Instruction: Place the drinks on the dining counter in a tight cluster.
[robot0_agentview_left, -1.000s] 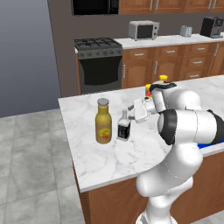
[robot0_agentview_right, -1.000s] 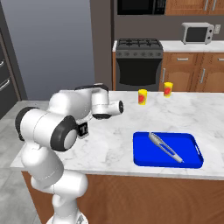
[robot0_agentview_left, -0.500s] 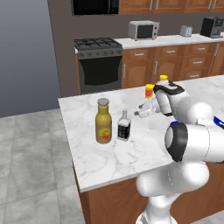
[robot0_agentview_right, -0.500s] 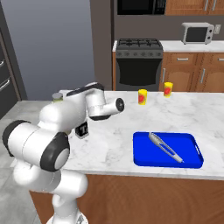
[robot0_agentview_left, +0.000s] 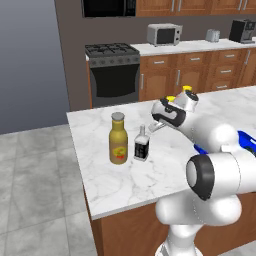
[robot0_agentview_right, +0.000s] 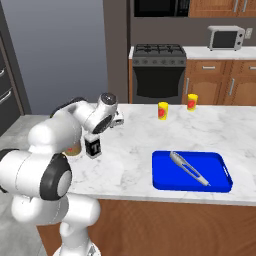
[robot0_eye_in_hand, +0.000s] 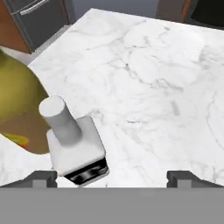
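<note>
On the white marble dining counter (robot0_agentview_left: 112, 182) the tall mustard-yellow bottle (robot0_agentview_left: 118, 139) and the small dark square bottle (robot0_agentview_left: 141, 145) stand upright, nearly touching. My gripper (robot0_agentview_left: 156, 128) hovers just right of the small bottle and slightly above it. In the hand view the gripper (robot0_eye_in_hand: 111, 177) is open with nothing between its fingertips (robot0_eye_in_hand: 42, 177). There the small bottle (robot0_eye_in_hand: 75, 148) stands just ahead, at lower left, with the yellow bottle (robot0_eye_in_hand: 17, 103) behind it. From the right base view my arm partly hides the yellow bottle (robot0_agentview_right: 74, 149) beside the dark one (robot0_agentview_right: 93, 146). The tiny clear bottle is out of view.
A blue tray (robot0_agentview_right: 220, 181) holding a grey utensil (robot0_agentview_right: 189, 168) lies on the counter's right part. Two small yellow-and-red containers (robot0_agentview_right: 163, 110) (robot0_agentview_right: 192, 102) stand near the far edge. A black stove (robot0_agentview_left: 114, 70) and wooden cabinets stand beyond the counter.
The arm's elbow has swung down and to the right. The hand has stayed close beside the small dark bottle, and both bottles have kept their places.
</note>
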